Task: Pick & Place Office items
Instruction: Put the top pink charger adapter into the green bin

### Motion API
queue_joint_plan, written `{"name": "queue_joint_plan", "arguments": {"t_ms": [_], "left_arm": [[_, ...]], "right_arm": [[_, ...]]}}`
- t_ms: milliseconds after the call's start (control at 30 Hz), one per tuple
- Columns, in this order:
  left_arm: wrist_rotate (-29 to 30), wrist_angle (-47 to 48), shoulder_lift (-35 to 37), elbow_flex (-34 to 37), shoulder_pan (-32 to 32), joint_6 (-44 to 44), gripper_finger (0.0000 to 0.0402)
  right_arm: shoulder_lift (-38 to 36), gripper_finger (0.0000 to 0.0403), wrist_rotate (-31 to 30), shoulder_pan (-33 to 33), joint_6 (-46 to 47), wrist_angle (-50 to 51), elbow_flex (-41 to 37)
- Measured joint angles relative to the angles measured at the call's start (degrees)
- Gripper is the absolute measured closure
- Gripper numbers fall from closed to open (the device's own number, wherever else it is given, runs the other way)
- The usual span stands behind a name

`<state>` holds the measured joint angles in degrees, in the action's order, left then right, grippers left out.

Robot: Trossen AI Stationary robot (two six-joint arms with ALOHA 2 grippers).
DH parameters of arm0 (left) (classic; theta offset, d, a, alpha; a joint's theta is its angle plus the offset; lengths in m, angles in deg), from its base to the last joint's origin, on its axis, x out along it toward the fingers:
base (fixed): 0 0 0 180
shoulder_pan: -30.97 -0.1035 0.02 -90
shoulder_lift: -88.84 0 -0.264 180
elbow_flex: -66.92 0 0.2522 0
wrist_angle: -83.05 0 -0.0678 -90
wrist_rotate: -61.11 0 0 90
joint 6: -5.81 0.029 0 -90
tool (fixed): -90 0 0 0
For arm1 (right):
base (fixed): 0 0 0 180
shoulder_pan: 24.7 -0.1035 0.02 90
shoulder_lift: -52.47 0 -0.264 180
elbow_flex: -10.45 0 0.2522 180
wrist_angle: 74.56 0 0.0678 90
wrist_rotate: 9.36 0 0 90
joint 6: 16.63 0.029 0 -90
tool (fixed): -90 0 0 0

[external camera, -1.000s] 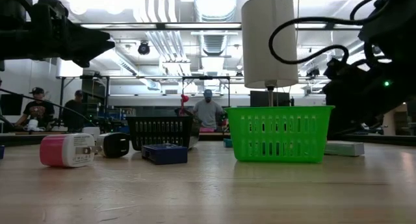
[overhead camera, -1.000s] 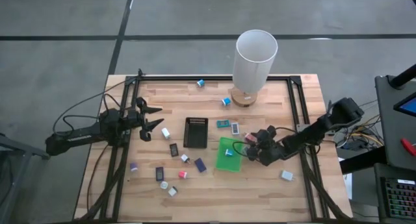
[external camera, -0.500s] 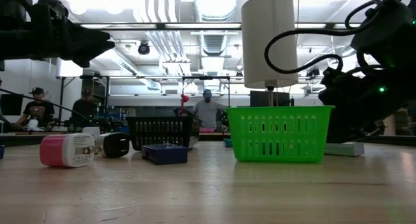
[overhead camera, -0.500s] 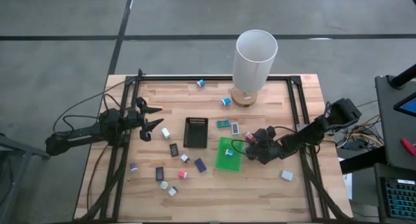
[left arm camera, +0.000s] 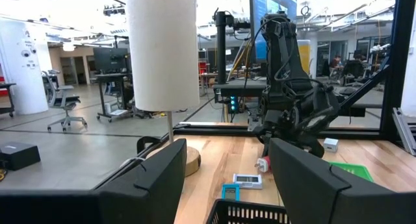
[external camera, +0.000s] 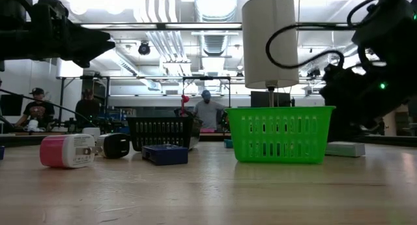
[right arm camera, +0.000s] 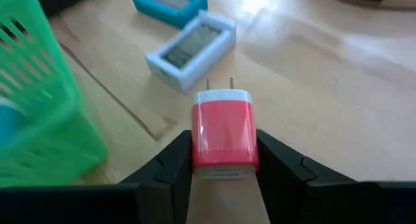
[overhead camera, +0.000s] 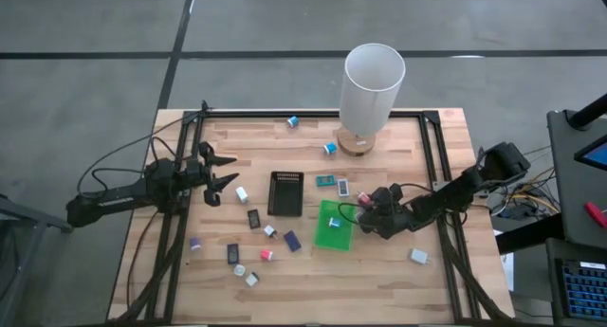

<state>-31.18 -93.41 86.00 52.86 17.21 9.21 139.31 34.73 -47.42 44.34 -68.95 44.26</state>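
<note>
surface: wooden, carries everything; most office items lie loose on its left half, between the left arm and the two trays.
lamp: tall white shade on a round base at the far edge. Risk: a high swing of the right arm could knock it.
green tray: near the middle, just beside the right gripper; a small teal-white item already lies in it. Risk: thin light walls, a low approach could shove or tip it instead of clearing the rim.
black tray: ribbed, just left of the green one; wrong bin if the drop drifts over.
left gripper: waiting at the left edge, raised, fingers partly open, holding nothing.
right gripper: at the green tray's right rim, fingers closed on the red charger.
red charger: pink-red plug block with white cap, prongs pointing forward, pinched at its sides. Risk: smooth sides, may slip or twist out if jolted; early release lands it on the surface outside the tray.
white digital display: flat, just ahead of the charger, beside a teal one. Risk: a low carry could bump them.
</note>
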Motion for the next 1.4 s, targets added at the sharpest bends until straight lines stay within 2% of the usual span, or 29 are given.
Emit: {"name": "queue_joint_plan", "arguments": {"t_ms": [400, 600, 767, 1100, 1200, 1400], "left_arm": [[0.02, 0.00, 0.01, -0.01, 0.00, 0.00, 0.0177], [0.01, 0.00, 0.00, -0.01, 0.01, 0.00, 0.0176], [0.01, 0.00, 0.00, 0.01, 0.01, 0.00, 0.0177], [0.00, 0.00, 0.01, 0.01, 0.01, 0.00, 0.0177], [0.02, 0.00, 0.01, 0.01, -0.02, 0.00, 0.0177], [0.02, 0.00, 0.01, -0.01, -0.01, 0.00, 0.0177]], "right_arm": [[-8.93, 0.0275, -2.07, 0.00, -8.73, 0.12, 0.00], [-12.17, 0.0275, -1.67, -0.03, -17.12, -5.83, 0.00], [-12.97, 0.0275, 4.43, -0.02, -22.40, -10.78, 0.30], [-10.24, 0.0275, 21.09, -0.02, -25.53, -10.44, 7.20], [-7.90, 0.0275, 25.91, 0.02, -24.36, -8.01, 9.95], [-2.23, 0.0275, 31.38, 0.20, -20.62, 0.70, 16.68]]}}
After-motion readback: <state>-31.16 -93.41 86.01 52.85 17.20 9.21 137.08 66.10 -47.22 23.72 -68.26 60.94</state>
